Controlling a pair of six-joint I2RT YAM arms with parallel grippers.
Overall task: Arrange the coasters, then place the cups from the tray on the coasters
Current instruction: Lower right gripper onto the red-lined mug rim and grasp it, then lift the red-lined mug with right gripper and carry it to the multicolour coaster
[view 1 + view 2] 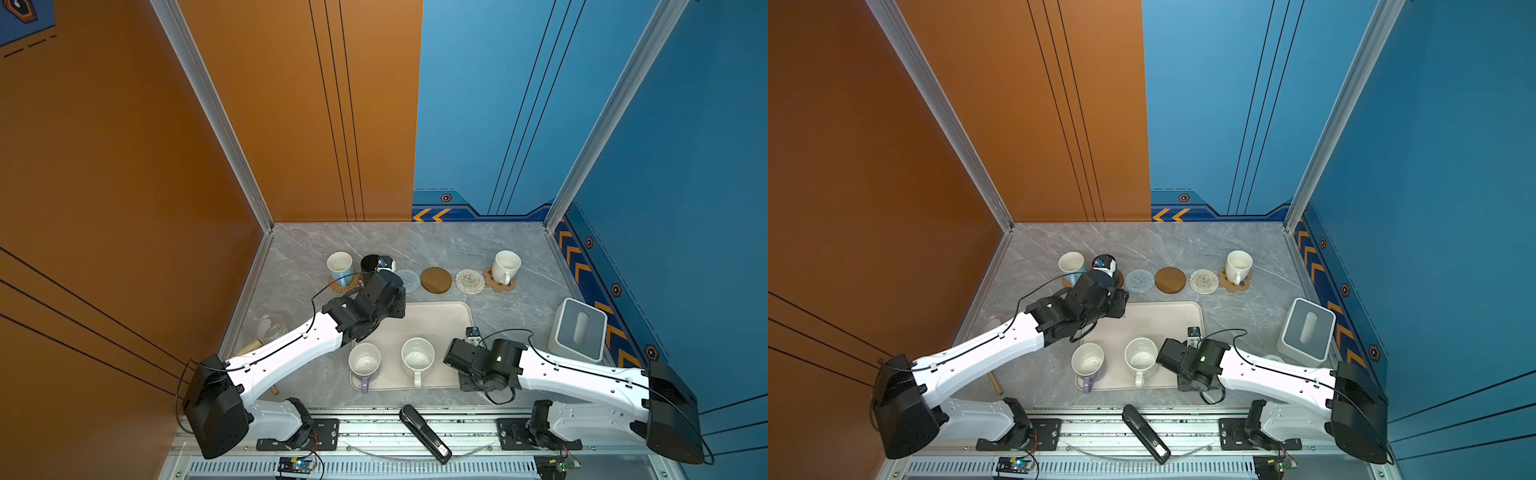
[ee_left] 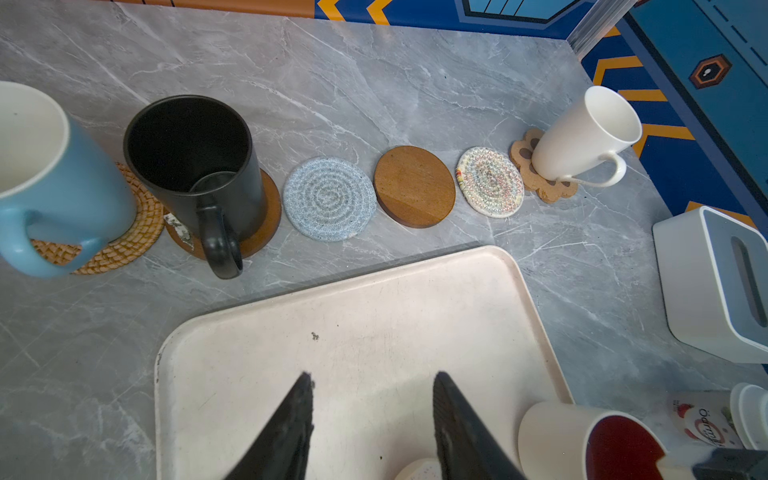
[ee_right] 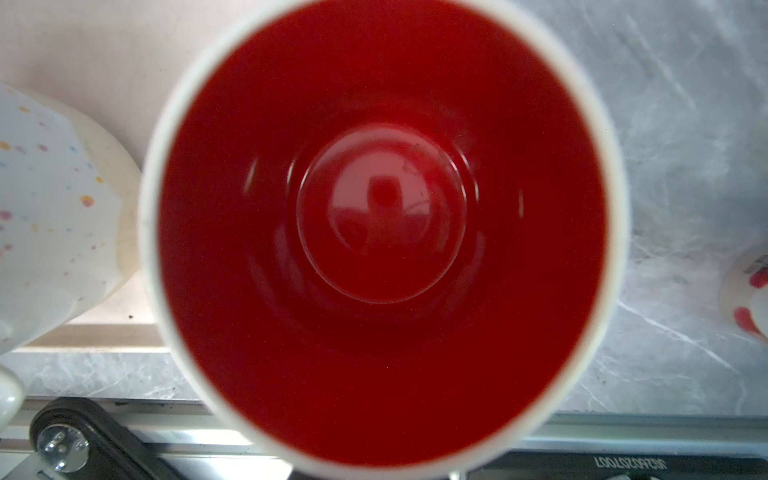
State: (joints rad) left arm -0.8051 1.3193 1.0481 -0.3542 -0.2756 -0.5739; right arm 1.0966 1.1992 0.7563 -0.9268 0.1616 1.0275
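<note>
The grey marble bench (image 1: 498, 249) has the cream tray (image 1: 432, 320) in the near middle, with all six coasters lined up in a row behind it. Three are taken:
- the light blue mug (image 2: 54, 187) sits on the rattan disc (image 2: 124, 245)
- the black mug (image 2: 195, 166) sits on a brown wooden one
- the plain white mug (image 2: 582, 133) sits on the paw coaster (image 2: 521, 151) at the right end

The lavender mug (image 1: 364, 361) and speckled mug (image 1: 417, 357) are on the tray, and the red-inside mug (image 3: 382, 232) is at its near right corner.

That last one is what matters imo. The right wrist view looks straight down its mouth, so it's upright and directly under the right gripper (image 1: 457, 359). No view shows the handle or those jaws, but they've most likely clamped the rim. I can't tell if the mug is resting or lifted.

The right arm is way nearer. The left gripper (image 2: 372, 378) hovers over the tray's far left part with its jaws apart and empty.

The free spots are all back from the red mug:
- the grey-blue crocheted coaster (image 2: 329, 198)
- the bare wooden disc (image 2: 414, 185)
- the whitish crocheted coaster (image 2: 489, 181)

The whitish one is just beside the paw and on the right arm's side, so I'd guess that's the target.
</note>
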